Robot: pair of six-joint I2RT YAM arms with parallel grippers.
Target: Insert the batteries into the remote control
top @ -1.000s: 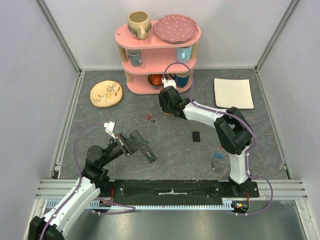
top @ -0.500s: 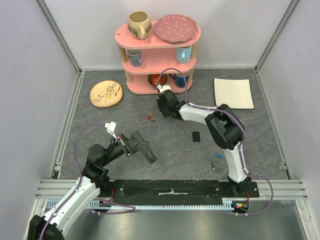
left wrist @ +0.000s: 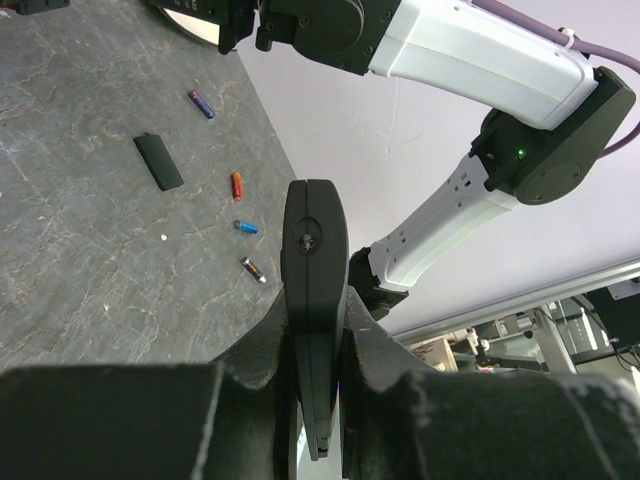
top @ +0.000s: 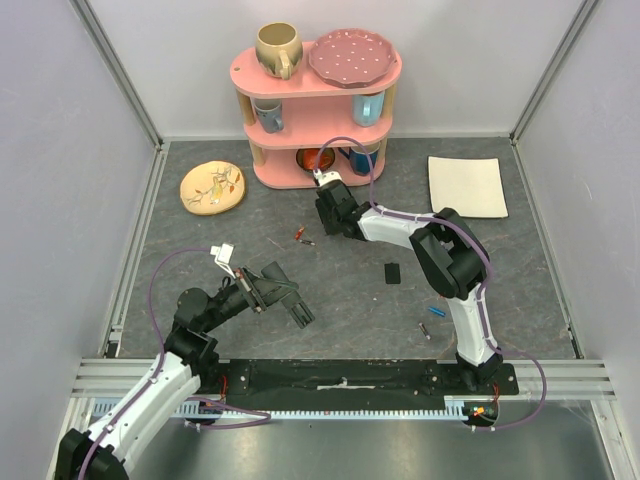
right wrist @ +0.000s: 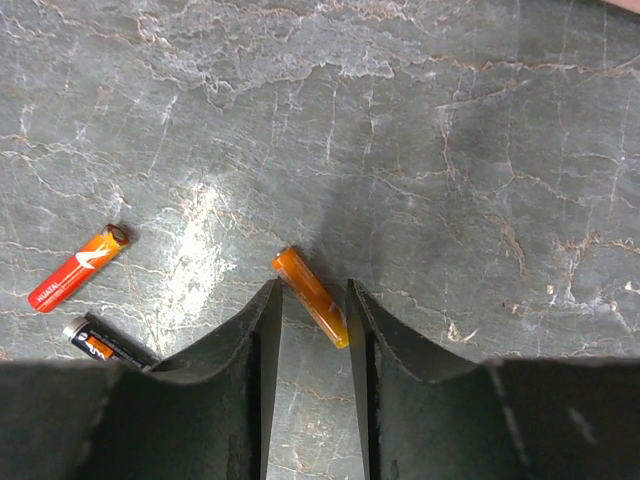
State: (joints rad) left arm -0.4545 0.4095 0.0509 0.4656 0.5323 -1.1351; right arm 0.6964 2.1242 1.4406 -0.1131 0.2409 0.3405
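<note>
Your left claw (left wrist: 314,345) is clenched on the remote control (left wrist: 313,240), holding it flat above the desk (left wrist: 70,250). Your right claw (right wrist: 311,288) is down at the desk, fingers apart, with an orange battery (right wrist: 318,308) lying slantwise between them. A red battery (right wrist: 78,268) and a dark battery (right wrist: 103,345) lie nearby.

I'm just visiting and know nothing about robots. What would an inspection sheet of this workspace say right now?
Surface: grey marbled tabletop.
Job's things: remote held by left gripper; orange battery between the tips of the right gripper; red battery and black battery nearby; black cover lying loose.
Clutter: pink shelf with mug, patterned plate, white mat.
Grippers: left jaws shut on remote; right jaws open.
Cables: purple cable along each arm.
Surroundings: pale walls, metal frame.
</note>
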